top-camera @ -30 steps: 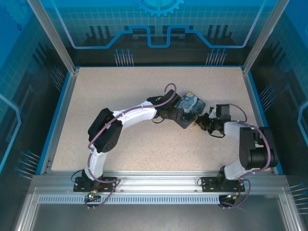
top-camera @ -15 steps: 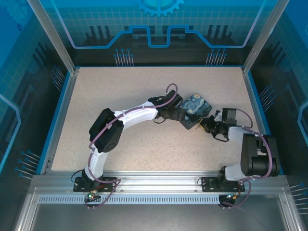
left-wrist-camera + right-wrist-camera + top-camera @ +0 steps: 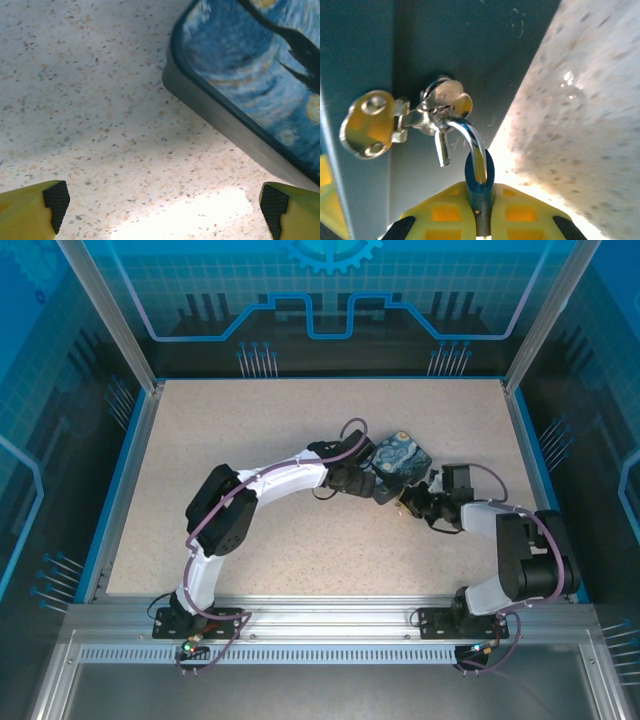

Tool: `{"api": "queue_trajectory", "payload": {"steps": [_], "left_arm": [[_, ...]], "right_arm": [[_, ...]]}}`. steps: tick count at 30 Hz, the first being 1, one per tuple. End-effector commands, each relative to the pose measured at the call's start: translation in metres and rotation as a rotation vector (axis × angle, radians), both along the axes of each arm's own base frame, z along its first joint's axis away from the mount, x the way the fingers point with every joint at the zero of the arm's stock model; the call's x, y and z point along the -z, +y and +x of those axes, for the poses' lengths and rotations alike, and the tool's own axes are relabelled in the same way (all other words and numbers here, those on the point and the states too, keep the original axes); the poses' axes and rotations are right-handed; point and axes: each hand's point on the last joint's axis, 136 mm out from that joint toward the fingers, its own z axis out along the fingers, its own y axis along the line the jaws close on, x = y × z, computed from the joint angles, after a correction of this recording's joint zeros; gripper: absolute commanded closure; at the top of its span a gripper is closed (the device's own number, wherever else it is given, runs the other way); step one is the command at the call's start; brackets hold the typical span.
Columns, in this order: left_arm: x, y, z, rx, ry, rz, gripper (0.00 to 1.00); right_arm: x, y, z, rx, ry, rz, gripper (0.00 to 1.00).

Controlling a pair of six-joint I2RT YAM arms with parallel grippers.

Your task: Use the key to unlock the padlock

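In the right wrist view the padlock (image 3: 470, 137) has a thin blue body and a silver shackle. My right gripper (image 3: 479, 192) is shut on that body. The shackle hooks through the metal loop (image 3: 442, 97) on the dark side of the painted box (image 3: 398, 460), and one shackle end hangs free. The key is out of view. My left gripper (image 3: 165, 210) is open low over the table at the box's left corner (image 3: 240, 85), with only tabletop between its fingertips (image 3: 56, 200). From above, the right gripper (image 3: 408, 502) sits at the box's near side.
A brass hasp plate (image 3: 367, 122) hangs beside the loop on the box's side. Speckled table (image 3: 250, 430) stretches left and behind the box. Blue rails (image 3: 130, 470) and metal posts edge the table.
The box swung slightly right, then back left. My right gripper followed it leftward, staying shut on the padlock. The left gripper stayed open by the box.
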Motion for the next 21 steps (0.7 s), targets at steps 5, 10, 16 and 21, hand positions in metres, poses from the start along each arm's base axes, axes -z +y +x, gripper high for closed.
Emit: {"api": "queue_trajectory", "payload": {"steps": [5,10,16,21], "left_arm": [[-0.031,0.031,0.011,-0.046,-0.043,0.034,0.01],[-0.046,0.046,0.018,-0.076,-0.071,0.026,0.01],[-0.055,0.05,0.025,-0.08,-0.101,0.017,0.01],[-0.045,0.046,0.034,-0.077,-0.095,0.033,0.01]], "right_arm": [[-0.001,0.062,0.013,-0.135,-0.019,-0.03,1.0],[0.0,0.103,0.013,-0.228,-0.025,-0.037,1.0],[0.01,0.109,0.006,-0.232,-0.008,-0.046,1.0],[0.014,0.103,0.004,-0.216,-0.001,-0.058,1.0]]}}
